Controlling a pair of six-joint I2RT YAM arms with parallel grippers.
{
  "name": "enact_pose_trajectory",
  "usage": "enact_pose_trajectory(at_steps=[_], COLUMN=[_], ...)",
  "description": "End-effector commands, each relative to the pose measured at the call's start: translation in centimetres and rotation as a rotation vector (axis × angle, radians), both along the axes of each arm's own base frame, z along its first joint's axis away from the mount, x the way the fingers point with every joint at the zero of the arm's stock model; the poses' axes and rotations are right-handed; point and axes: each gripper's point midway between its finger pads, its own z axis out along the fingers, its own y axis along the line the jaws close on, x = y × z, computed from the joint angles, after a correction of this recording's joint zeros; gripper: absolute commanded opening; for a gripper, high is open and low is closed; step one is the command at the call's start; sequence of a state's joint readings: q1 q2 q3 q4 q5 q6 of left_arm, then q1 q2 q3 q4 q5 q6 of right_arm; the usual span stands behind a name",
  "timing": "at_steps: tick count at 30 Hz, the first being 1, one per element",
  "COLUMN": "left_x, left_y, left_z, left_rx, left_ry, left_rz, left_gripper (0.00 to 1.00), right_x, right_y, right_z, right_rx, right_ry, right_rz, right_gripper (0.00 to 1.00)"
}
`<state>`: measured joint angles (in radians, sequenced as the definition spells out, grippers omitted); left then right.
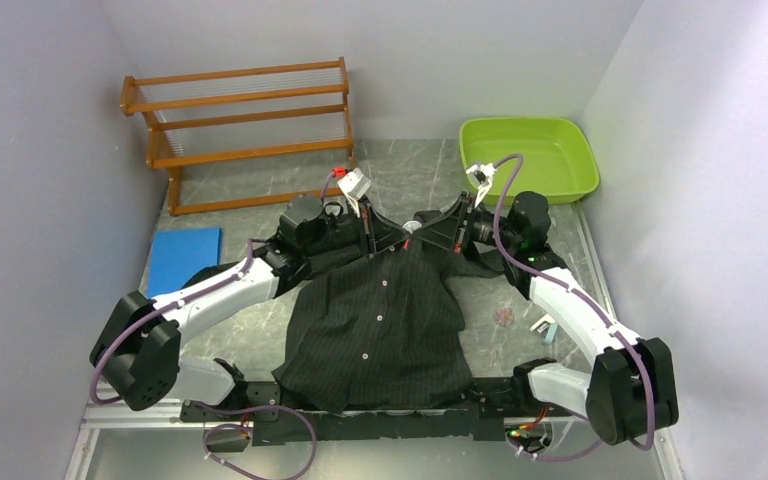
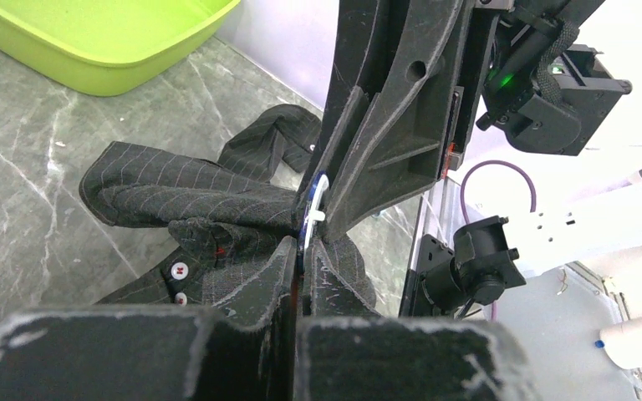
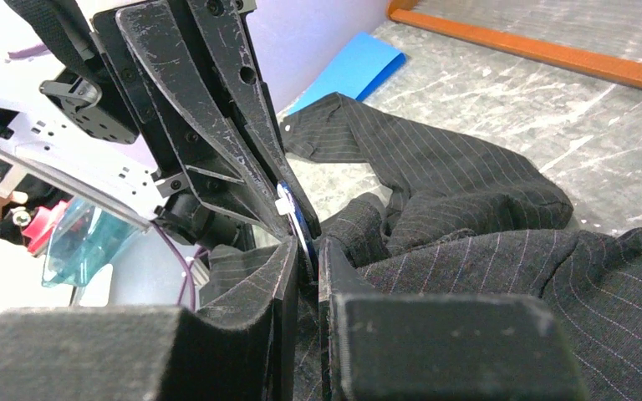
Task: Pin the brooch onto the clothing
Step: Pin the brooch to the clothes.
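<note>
Black left hand (image 2: 299, 247) meets right hand (image 3: 308, 247), pinching brooch (image 3: 300, 220).

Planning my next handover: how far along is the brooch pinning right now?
Done: the shirt lies spread front-up. In hand: the left claw and right claw both pinch the small blue brooch over bunched shirt cloth. Still to do: no pin shows through the cloth, so fastening and letting go remain.
</note>
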<state>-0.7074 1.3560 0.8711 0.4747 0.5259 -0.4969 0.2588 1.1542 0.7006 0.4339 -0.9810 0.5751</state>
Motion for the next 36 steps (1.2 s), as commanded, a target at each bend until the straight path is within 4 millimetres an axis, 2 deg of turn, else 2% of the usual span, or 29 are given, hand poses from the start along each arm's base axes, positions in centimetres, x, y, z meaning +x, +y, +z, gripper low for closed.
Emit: enact_pose_trajectory(at_steps=[1, 7, 11, 15, 18, 20, 24, 27, 31, 34, 36], left_x=[-2.6, -2.6, -2.5, -2.7, -2.7, -2.6, -2.6, -2.5, -2.2, -1.1, 0.0], left_y=[-0.4, -0.3, -0.3, -0.2, -0.1, 0.0, 0.0, 0.0, 0.3, 0.9, 1.3], left_z=[2.1, 2.2, 1.7, 1.6, 1.5, 1.5, 1.5, 1.5, 1.3, 0.7, 0.3], left_rx=[-0.055, -0.046, -0.046, -0.053, -0.051, -0.045, -0.044, -0.035, 0.0, 0.07, 0.15], left_ry=[-0.03, -0.04, -0.028, -0.025, -0.028, -0.03, -0.034, -0.036, -0.046, -0.051, -0.073], left_rz=[-0.09, -0.084, -0.082, -0.083, -0.078, -0.073, -0.072, -0.069, -0.043, 0.031, 0.116], left_gripper=[0.03, 0.03, 0.03, 0.03, 0.03, 0.03, 0.03, 0.03, 0.03, 0.03, 0.03], right_x=[2.5, 2.5, 1.7, 2.5, 2.4, 2.2, 1.8, 1.6, 1.9, 2.2, 2.7], right_y=[-1.2, -1.2, -0.9, -1.0, -1.1, -1.0, -1.0, -1.2, -2.0, -2.6, -3.2], right_z=[3.9, 3.8, 4.5, 4.2, 4.5, 4.6, 4.8, 5.1, 5.3, 5.2, 4.8], right_rx=[0.056, 0.054, 0.093, 0.089, 0.104, 0.115, 0.128, 0.131, 0.109, 0.093, 0.074], right_ry=[-0.156, -0.156, -0.182, -0.142, -0.15, -0.154, -0.176, -0.197, -0.22, -0.214, -0.192], right_rz=[-0.145, -0.149, -0.104, -0.139, -0.143, -0.138, -0.123, -0.136, -0.211, -0.267, -0.322], right_gripper=[0.0, 0.0, 0.0, 0.0, 0.01, 0.12, 0.53, 0.76, 0.93, 0.99, 1.0])
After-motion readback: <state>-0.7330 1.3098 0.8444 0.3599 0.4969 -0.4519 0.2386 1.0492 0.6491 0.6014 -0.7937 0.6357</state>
